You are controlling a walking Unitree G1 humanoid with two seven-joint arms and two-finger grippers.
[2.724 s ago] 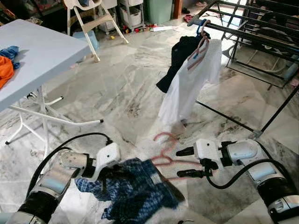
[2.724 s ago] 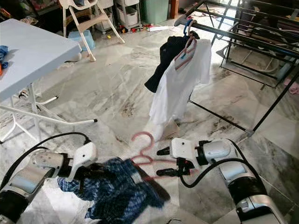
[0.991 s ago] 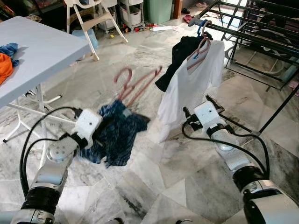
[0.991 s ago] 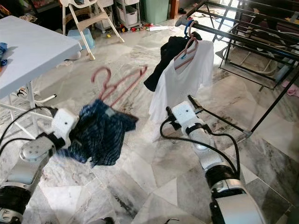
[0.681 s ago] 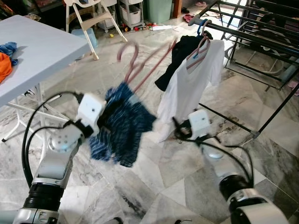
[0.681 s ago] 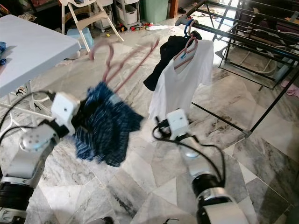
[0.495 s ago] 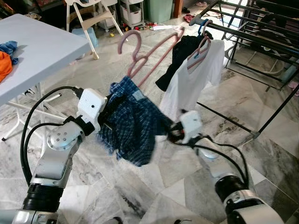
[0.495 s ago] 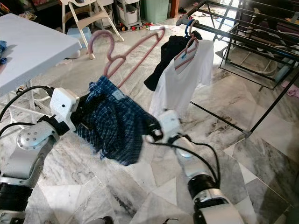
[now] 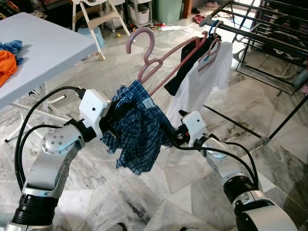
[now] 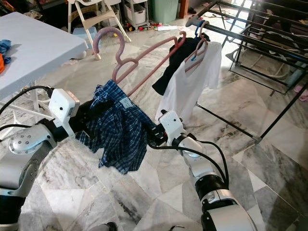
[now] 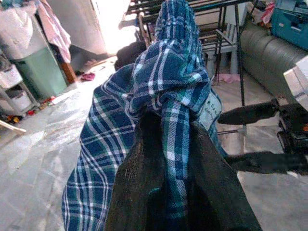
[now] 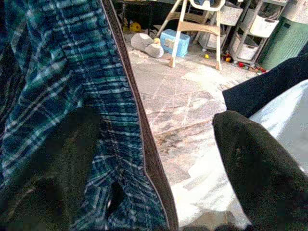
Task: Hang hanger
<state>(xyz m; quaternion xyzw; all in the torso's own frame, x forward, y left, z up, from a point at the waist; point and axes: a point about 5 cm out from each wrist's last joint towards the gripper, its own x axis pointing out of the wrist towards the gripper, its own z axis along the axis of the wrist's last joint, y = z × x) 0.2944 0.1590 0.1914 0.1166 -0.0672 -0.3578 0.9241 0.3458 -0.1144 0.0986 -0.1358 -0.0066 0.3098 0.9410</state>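
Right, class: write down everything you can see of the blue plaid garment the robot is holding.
The blue plaid garment is soft woven cloth, checked dark blue, white and green, with a small pale label near its top. It hangs crumpled from the left pincer, with one pink hanger in it, raised above the marble floor. The left pincer is shut on its fabric; the right pincer reaches its other edge, open.

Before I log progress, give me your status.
Left gripper shut on blue plaid cloth with pink plastic hanger. Right gripper open at cloth's edge. Hanger not yet on black rack.
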